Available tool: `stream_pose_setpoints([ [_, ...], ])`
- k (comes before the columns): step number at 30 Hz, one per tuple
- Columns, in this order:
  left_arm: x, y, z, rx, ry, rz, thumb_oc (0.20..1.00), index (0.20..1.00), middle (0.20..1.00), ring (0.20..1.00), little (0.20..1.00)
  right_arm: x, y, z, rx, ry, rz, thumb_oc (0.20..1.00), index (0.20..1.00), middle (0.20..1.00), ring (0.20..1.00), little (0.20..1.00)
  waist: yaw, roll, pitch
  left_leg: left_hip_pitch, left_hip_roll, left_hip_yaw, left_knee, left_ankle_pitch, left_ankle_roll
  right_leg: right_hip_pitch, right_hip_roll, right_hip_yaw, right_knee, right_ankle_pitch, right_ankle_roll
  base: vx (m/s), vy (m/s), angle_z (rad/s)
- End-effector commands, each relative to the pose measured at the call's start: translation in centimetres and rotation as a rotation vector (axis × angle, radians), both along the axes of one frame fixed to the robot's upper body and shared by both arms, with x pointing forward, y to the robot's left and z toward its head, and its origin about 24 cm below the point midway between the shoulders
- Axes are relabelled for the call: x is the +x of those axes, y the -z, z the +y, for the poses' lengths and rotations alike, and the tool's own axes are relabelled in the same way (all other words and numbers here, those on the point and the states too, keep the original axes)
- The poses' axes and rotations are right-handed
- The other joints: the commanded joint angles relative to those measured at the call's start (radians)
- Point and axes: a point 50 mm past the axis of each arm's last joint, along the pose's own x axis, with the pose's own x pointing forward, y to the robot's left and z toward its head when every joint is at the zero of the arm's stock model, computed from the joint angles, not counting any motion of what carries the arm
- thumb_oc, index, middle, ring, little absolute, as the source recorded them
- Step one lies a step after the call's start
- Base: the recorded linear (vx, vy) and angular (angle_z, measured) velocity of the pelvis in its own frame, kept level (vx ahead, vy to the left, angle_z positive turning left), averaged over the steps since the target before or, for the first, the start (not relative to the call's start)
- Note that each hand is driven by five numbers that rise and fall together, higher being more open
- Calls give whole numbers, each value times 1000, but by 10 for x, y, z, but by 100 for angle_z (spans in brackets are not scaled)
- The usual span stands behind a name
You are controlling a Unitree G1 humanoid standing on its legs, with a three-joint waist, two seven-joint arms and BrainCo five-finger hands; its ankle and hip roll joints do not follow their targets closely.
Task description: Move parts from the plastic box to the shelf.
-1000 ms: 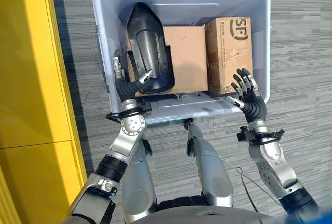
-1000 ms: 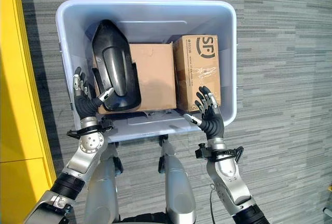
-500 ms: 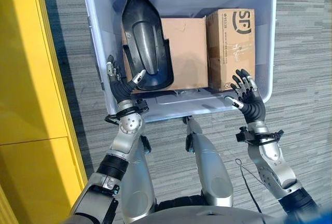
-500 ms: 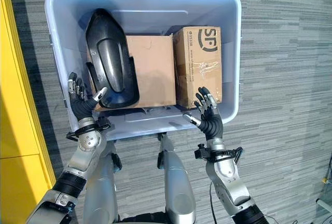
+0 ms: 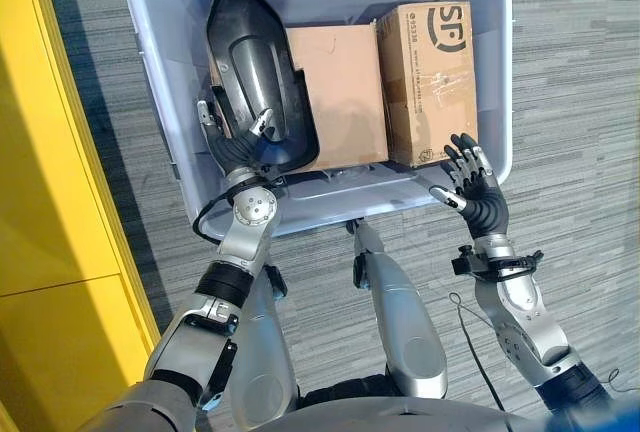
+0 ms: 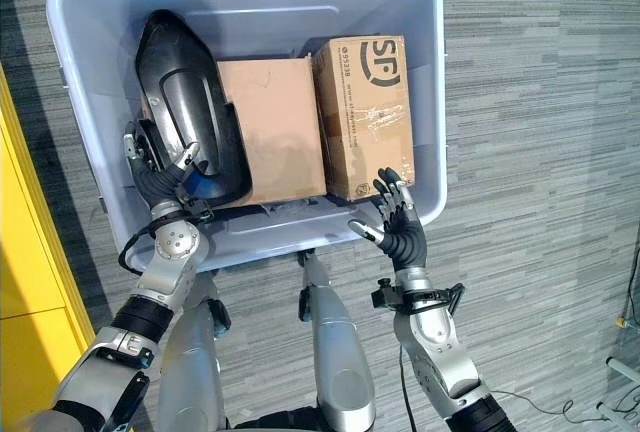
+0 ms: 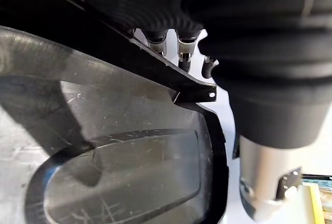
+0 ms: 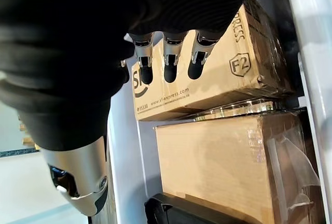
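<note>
A pale grey plastic box stands on the floor in front of me. In it lie a long black moulded part, a flat cardboard box and a printed carton. My left hand is inside the box at the near left edge of the black part. Its thumb rests on top and its straight fingers reach past the rim. My right hand hovers open over the box's near right corner, its fingers just short of the carton.
A yellow shelf unit runs along the left side, close to the plastic box. Grey striped carpet lies to the right of the box and behind it.
My left hand has moved down inside the box, onto the black part's near edge. The right hand has barely moved. The camera has shifted.
</note>
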Motion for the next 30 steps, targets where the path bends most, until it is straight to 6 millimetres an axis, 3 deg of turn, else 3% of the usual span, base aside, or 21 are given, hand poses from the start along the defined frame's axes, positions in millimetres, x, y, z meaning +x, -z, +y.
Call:
stream_pose_setpoints([
  [1, 9, -6, 6, 19, 0, 6, 1000, 1000, 1000, 1000, 1000, -3, -21, -8, 16, -1, -101, 1000, 1000, 1000, 1000, 1000, 14, -81, -11, 68, 109, -48, 33, -11, -100, -1, -69, 11, 51, 45, 63, 0, 0, 0],
  [4, 17, 3, 6, -78, 18, 65, 1000, 1000, 1000, 1000, 1000, -3, -21, -7, 11, -10, -95, 1000, 1000, 1000, 1000, 1000, 1, -79, -22, 68, 110, -46, 38, -13, -100, -5, -65, 19, 55, 44, 63, 0, 0, 0],
  [5, 18, 3, 7, -99, 23, 69, 827, 827, 827, 827, 827, -3, -21, -7, 11, -10, -93, 1000, 1000, 1000, 1000, 1000, -2, -80, -23, 67, 109, -46, 39, -14, -100, -6, -64, 20, 56, 44, 63, 0, 0, 0],
  [6, 21, 6, 9, -166, 20, 82, 200, 200, 200, 200, 200, -4, -20, -7, 17, -13, -83, 1000, 1000, 1000, 1000, 1000, -7, -77, -28, 68, 107, -47, 43, -16, -100, -6, -63, 23, 58, 43, 62, 0, 0, 0],
  [25, 7, 32, 17, -263, 36, 130, 200, 200, 200, 200, 200, -3, -10, -9, 18, -8, -28, 1000, 1000, 1000, 1000, 1000, 17, -40, -61, 114, 91, -47, 48, -30, -92, 38, -76, 24, 64, 33, 60, -3, 1, 0],
  [30, 4, 36, 20, -284, 36, 132, 200, 200, 200, 200, 200, -1, -10, -9, 20, -13, -23, 1000, 1000, 1000, 1000, 1000, 26, -30, -74, 123, 84, -38, 49, -13, -84, 46, -83, 28, 64, 46, 53, -26, 17, -4],
])
